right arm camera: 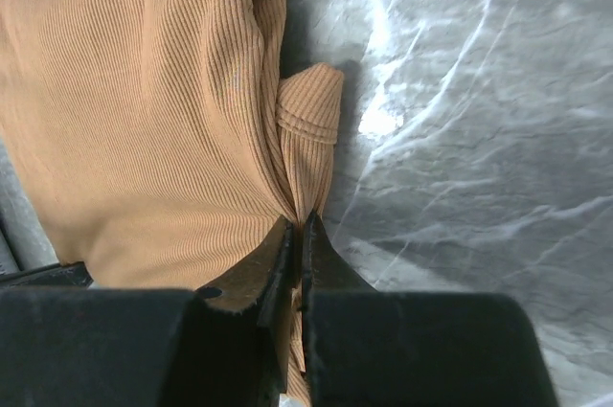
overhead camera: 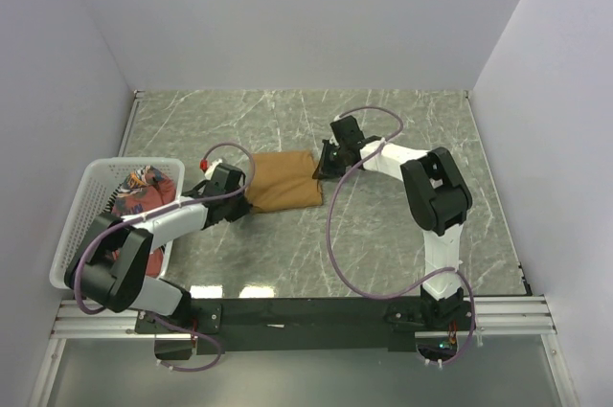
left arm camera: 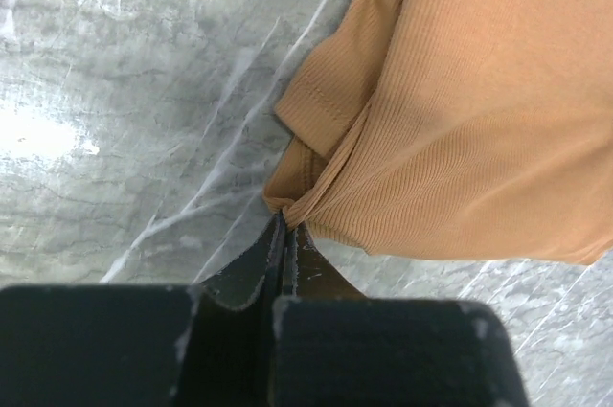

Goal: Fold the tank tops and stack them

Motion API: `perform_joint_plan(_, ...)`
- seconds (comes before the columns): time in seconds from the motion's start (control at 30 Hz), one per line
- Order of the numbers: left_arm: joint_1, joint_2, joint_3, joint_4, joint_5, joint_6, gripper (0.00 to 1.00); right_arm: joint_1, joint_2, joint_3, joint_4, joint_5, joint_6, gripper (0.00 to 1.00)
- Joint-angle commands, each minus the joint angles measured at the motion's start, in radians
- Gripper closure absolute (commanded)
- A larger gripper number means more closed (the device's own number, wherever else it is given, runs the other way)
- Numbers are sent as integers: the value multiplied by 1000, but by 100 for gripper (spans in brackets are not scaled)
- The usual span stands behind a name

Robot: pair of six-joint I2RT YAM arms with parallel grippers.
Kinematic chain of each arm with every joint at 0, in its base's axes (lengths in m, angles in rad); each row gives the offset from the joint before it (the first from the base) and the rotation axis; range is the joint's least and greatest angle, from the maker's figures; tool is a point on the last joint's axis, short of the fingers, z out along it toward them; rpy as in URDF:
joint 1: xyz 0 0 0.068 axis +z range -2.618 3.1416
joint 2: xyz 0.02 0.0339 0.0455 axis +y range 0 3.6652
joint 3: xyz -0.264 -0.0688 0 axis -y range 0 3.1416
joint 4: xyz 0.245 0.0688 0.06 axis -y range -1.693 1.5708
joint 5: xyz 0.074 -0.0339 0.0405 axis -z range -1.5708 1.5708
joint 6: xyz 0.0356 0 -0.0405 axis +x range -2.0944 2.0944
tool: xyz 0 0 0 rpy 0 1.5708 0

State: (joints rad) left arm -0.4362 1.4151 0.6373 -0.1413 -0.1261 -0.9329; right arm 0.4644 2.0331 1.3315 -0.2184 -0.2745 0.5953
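My left pincer [left arm camera: 284, 227] is pressed together on a bunched corner of the tan-brown tank top [left arm camera: 460, 120], at the cloth's left edge. My right pincer [right arm camera: 299, 232] is clamped the same way on a puckered fold at the top's right edge, just beside a ribbed hem that stands up. Between the two grips the top lies as a folded pad near the middle of the grey marbled tabletop [overhead camera: 402, 129]. At the left a white mesh basket [overhead camera: 96, 172] holds rust-red patterned cloth [overhead camera: 144, 194]; I cannot make out a striped top there. As I judge it, each grip has only a thin pinch of stretchy knit, so a lift could let a corner slip and the fold fall open. Uneven pull from the two sides could skew the pad, and layers not caught in a pinch could trail behind
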Motion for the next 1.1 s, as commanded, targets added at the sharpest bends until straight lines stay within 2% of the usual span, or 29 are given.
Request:
perform_joint_plan(0.0,-1,-22,-19,-18,-29,-3,99,-30,15,54,-35,50,-45,100)
perform_joint_plan(0.1,-1,-27,-31,37,57,23,98,-29,15,70,-41,43,-57,100)
perform_joint_plan(0.17,-6,-25,-12,58,101,34,78,-30,22,95,-59,40,-72,100)
perform_joint_plan(0.2,-9,-37,-2,59,118,46,62,-30,27,115,-67,38,-95,100)
perform_joint_plan(0.27,-12,-62,36,31,143,55,52,-33,42,146,-117,69,-123,100)
perform_joint_plan(0.33,-13,-112,67,-18,160,66,46,-43,59,194,-148,121,-172,100)
perform_joint_plan(0.47,-13,-183,166,-121,170,91,45,-89,104,314,-238,201,-245,100)
perform_joint_plan(0.57,-13,-235,191,-167,204,111,45,-135,166,466,-336,264,-288,100)
perform_joint_plan(0.73,-13,-324,179,-179,273,141,45,-199,310,750,-450,411,-386,100)
perform_joint_plan(0.9,-13,-376,148,-181,328,166,46,-329,440,972,-522,472,-417,100)
perform_joint_plan(1.07,-12,-375,145,-181,342,189,46,-415,443,963,-458,566,-460,100)
